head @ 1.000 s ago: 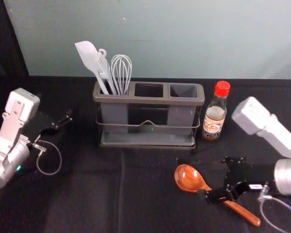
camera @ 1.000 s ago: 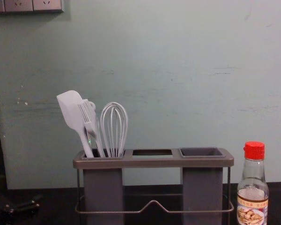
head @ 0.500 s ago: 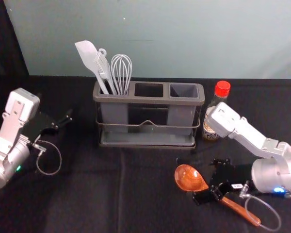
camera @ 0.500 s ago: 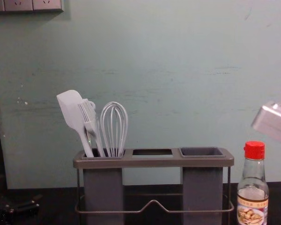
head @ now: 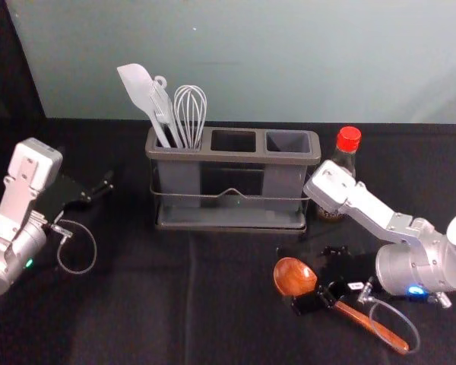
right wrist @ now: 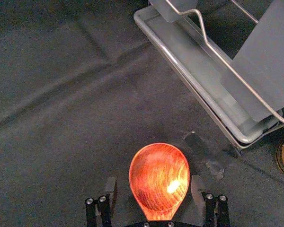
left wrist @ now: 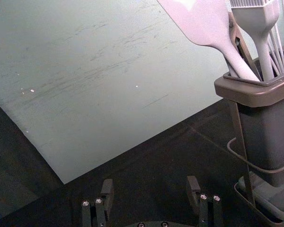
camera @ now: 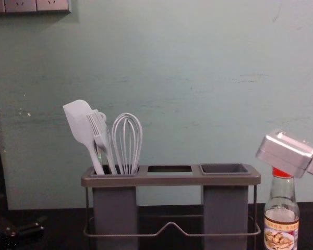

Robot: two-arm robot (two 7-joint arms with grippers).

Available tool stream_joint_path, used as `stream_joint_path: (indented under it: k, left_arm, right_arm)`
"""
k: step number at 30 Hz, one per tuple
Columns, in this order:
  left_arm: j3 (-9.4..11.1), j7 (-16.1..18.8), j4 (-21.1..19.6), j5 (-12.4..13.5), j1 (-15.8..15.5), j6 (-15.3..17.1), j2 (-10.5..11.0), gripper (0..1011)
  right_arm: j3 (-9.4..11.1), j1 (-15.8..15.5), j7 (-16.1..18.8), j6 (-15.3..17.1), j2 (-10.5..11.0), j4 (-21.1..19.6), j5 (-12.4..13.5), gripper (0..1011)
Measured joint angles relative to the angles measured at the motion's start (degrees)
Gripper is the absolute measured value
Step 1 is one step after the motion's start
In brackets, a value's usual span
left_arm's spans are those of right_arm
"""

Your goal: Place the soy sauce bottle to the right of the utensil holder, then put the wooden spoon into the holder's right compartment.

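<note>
Since 0.5 s ago, the right gripper (head: 318, 278) has slid a little toward 9 o'clock along the wooden spoon (head: 295, 278), and the arm's pale housing (camera: 287, 151) has come across in front of the soy sauce bottle (head: 349, 139), hiding part of its red cap from the chest camera. Taking 12 o'clock as straight away from the robot, the bottle stands upright at 3 o'clock of the utensil holder (head: 232, 157), just beside it. The spoon lies on the black cloth (head: 137, 304) at the holder's 5 o'clock, bowl end toward 10 o'clock and handle toward 4.

That right gripper is low over the spoon near the bowl. In its wrist view (right wrist: 154, 185) its 2 fingers stand wide apart, 1 on each side of the bowl's narrowing end; I can't tell whether either touches the wood.

The left gripper (head: 99, 190) is parked at the holder's 9 o'clock, fingers well spread and holding nothing.

A spatula (head: 139, 85), a brush (camera: 98, 127) and a whisk (head: 190, 110) stand in the holder's 9 o'clock compartment; its right compartment (head: 288, 141) sits at the 3 o'clock end.
</note>
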Motion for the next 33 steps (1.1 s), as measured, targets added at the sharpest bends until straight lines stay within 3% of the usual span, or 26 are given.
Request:
stream_joint_path:
  k: [18,33]
  left_arm:
    - [0.0,0.0,0.0,0.0,0.0,0.0,0.0,1005]
    - [0.0,0.0,0.0,0.0,0.0,0.0,0.0,1005]
  right_arm:
    - [-0.46,1.09,0.53,-0.13,-3.51,4.12,-2.32,1000]
    - [-0.01,0.62,0.64,-0.63,-4.44,4.98,-2.9,1000]
